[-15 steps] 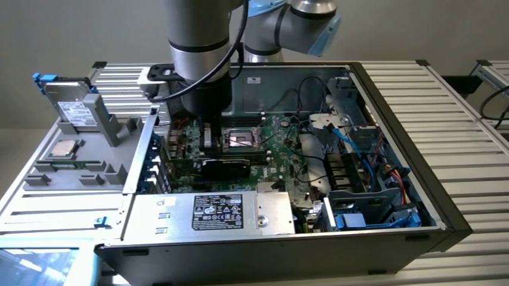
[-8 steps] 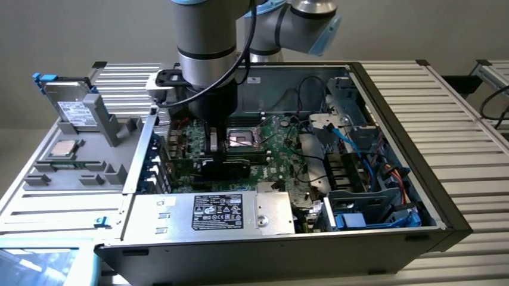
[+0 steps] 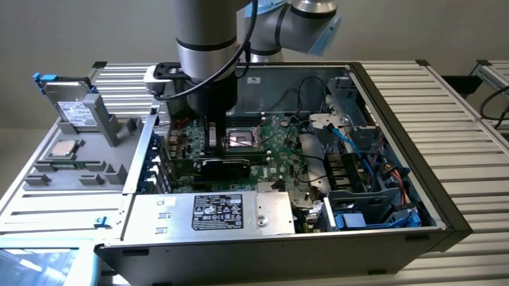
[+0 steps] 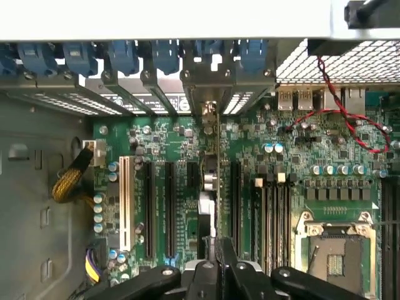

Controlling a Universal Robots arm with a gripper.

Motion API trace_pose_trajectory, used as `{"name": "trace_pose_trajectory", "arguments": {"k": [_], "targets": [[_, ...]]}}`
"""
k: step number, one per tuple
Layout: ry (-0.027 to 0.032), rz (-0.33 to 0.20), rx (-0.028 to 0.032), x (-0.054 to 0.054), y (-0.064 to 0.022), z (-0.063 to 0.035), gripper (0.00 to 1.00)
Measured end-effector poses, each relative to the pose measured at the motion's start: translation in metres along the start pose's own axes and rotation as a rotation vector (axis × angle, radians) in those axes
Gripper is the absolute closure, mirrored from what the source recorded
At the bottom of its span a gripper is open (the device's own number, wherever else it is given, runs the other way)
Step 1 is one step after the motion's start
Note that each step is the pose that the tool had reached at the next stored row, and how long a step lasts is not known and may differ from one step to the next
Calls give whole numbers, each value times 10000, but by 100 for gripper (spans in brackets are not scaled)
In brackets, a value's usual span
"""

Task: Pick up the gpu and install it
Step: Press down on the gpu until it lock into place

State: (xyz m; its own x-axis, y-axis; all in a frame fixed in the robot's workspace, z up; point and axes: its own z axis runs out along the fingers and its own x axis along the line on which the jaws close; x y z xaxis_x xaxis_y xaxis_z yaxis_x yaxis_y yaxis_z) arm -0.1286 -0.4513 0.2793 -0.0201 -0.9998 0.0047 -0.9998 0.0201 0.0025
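Arm reaches down into the open computer case [image 3: 445, 214], which lies on its side on the slatted worktop [image 3: 469, 119].

Gripper [image 4: 215, 247] sits low over the motherboard [image 4: 300, 156], fingers pressed together on the top edge of the gpu [image 4: 210, 181]. In the wrist view the card is seen edge-on, standing upright, a thin strip running from the fingers toward the rear slot openings with their blue clips [image 4: 125, 53]. Its far end meets the metal bracket area at the case's back wall. It lines up with an expansion slot, between long black slots on either side; whether it is fully seated cannot be told.

In the exterior view the gpu [image 3: 226, 167] shows as a dark block just below the gripper [image 3: 213, 143], near the empty CPU socket [image 3: 241, 140].

Power supply [image 3: 211, 213] lies at the near edge of the case. A grey parts tray [image 3: 119, 128] stands toward the exterior view's left, holding a hard drive [image 3: 71, 104] and a processor [image 3: 64, 149].
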Motion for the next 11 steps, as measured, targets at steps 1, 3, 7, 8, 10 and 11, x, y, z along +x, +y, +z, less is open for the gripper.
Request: {"name": "trace_pose_trajectory", "arguments": {"k": [1,3,7,8,10,11], "targets": [[1,1,-11,0,1,-43,88],[0,1,-24,1,1,-133,88],[2,-3,-59,0,1,-186,88],[3,-2,-59,0,1,-186,88],[3,-3,-60,0,1,-186,88],[3,-3,-60,0,1,-186,88]]}}
